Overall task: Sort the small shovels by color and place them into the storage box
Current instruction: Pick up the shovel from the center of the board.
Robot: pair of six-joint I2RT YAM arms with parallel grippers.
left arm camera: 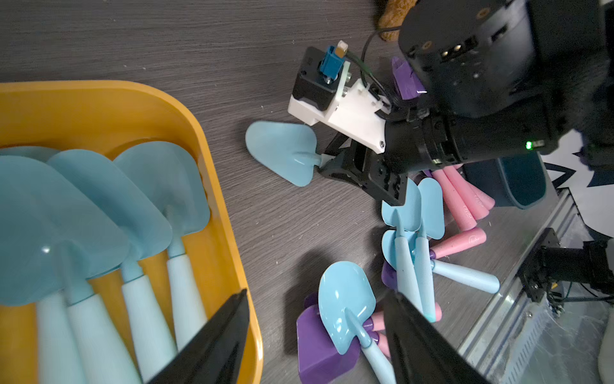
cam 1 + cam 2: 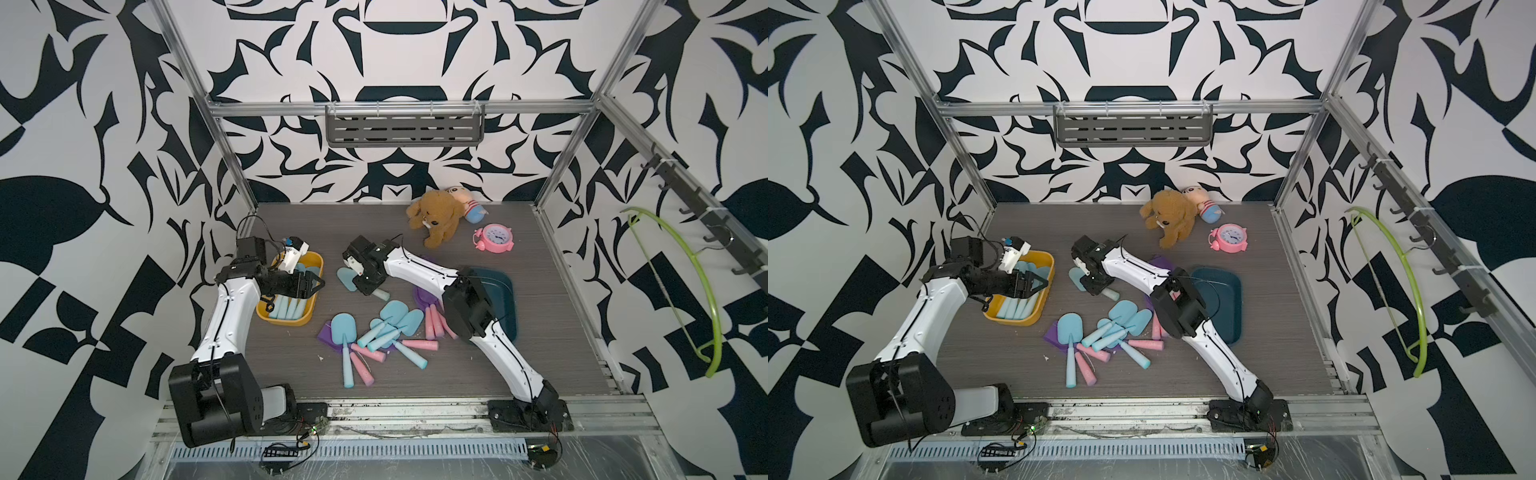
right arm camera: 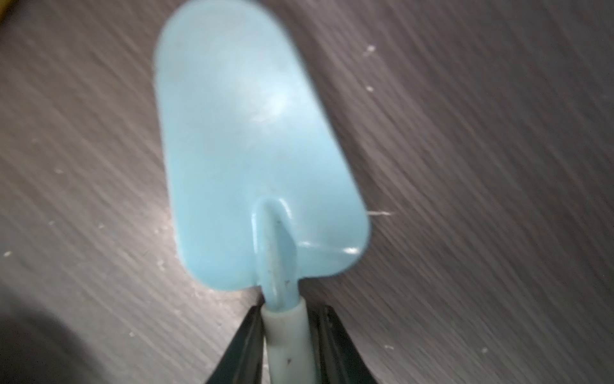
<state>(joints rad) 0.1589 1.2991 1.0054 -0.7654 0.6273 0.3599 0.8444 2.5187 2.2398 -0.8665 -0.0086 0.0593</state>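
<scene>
Well, the right gripper (image 3: 290,309) straddles the handle of a light-blue plastic toy shovel (image 3: 252,143) lying on the grey wood-grain tabletop (image 3: 465,166) — squeezing or not, I can't tell. Meanwhile the left gripper (image 1: 315,292) hangs spread wide over the yellow plastic storage box (image 1: 212,186) — 4 blue shovels (image 1: 109,206) inside.

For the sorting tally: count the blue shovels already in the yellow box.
4, side by side in the yellow box: one blue shovel beside the rim facing the loose pile, then a second, third and fourth outward. More may hide beneath them.
</scene>
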